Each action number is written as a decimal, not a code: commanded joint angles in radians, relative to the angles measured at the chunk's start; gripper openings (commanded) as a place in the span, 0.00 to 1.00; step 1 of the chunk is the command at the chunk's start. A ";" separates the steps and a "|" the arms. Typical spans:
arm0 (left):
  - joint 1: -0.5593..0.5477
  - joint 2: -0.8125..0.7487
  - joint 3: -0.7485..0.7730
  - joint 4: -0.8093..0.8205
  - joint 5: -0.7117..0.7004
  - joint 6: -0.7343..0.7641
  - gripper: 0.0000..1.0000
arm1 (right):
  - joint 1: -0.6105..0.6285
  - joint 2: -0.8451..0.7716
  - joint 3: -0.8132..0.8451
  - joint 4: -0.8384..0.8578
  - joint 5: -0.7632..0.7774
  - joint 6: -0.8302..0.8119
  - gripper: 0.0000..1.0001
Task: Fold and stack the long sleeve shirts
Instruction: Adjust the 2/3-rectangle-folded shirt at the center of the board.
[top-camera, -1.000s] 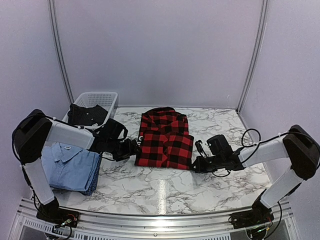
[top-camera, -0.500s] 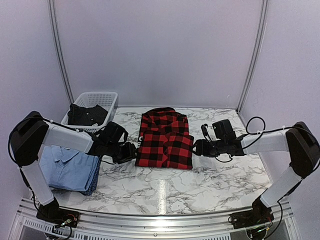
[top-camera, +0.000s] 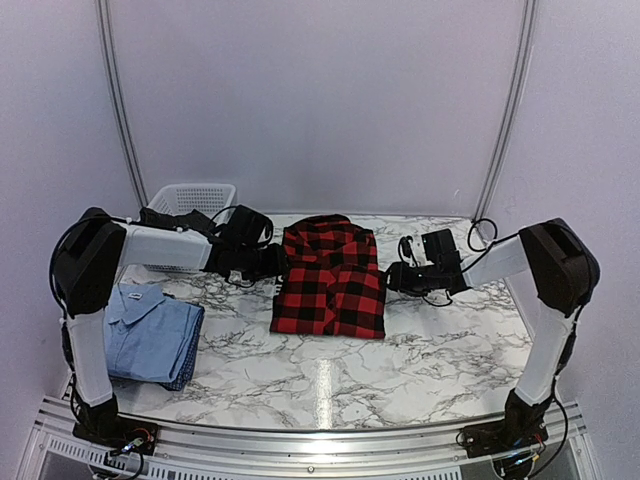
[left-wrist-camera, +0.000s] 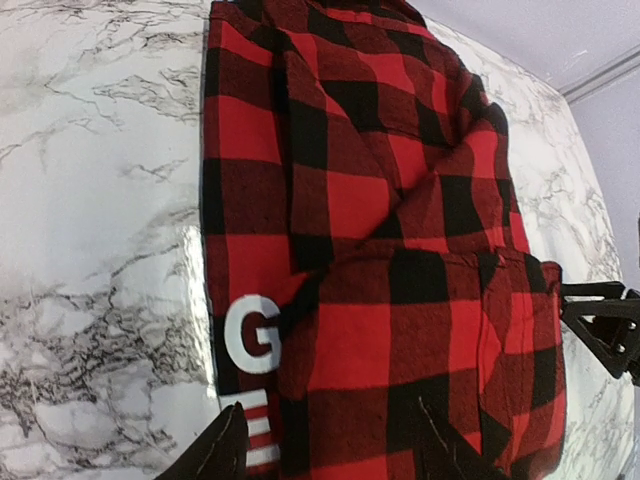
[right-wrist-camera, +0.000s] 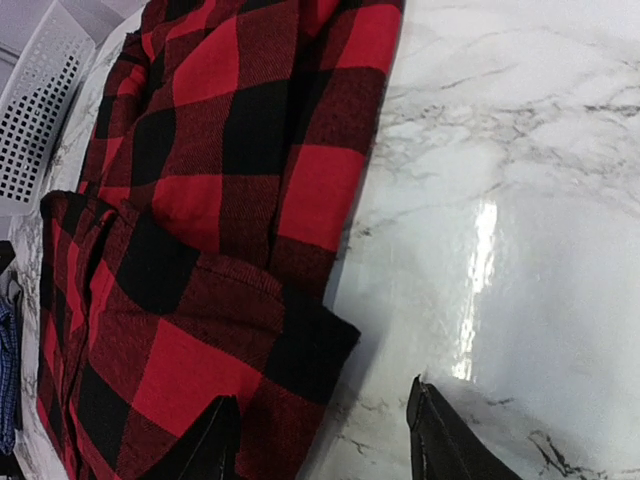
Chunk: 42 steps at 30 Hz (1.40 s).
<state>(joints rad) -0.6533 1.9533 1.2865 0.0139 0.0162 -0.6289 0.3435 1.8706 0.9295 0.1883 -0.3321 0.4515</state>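
The red-and-black flannel shirt (top-camera: 330, 278) lies folded in the middle of the table; it also shows in the left wrist view (left-wrist-camera: 400, 250) and the right wrist view (right-wrist-camera: 210, 200). Its white lettering (left-wrist-camera: 252, 335) lies along its left edge. My left gripper (top-camera: 275, 262) is open, its jaws over that left edge (left-wrist-camera: 335, 455). My right gripper (top-camera: 392, 278) is open, its jaws straddling the shirt's right edge (right-wrist-camera: 320, 445). The light blue shirt (top-camera: 150, 335) lies folded at the near left, apart from both grippers.
A white mesh basket (top-camera: 190, 198) stands at the back left, partly hidden behind my left arm. Bare marble table (top-camera: 330, 380) lies in front of the flannel shirt. Wall rails stand at the back corners.
Both grippers have moved away from me along the flannel shirt's side edges, left on the left edge, right on the right. The shirt has not visibly moved.
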 joint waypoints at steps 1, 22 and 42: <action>0.034 0.105 0.092 -0.077 0.016 0.064 0.59 | -0.009 0.041 0.065 0.069 -0.040 -0.002 0.52; 0.049 0.234 0.248 -0.075 0.100 0.046 0.09 | 0.000 0.124 0.233 0.017 -0.103 -0.055 0.00; 0.077 0.180 0.180 -0.027 0.057 0.063 0.00 | 0.047 0.217 0.420 -0.064 -0.041 -0.166 0.00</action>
<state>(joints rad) -0.5896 2.1056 1.4334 -0.0257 0.0692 -0.5785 0.3824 2.0258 1.2915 0.1551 -0.4011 0.3157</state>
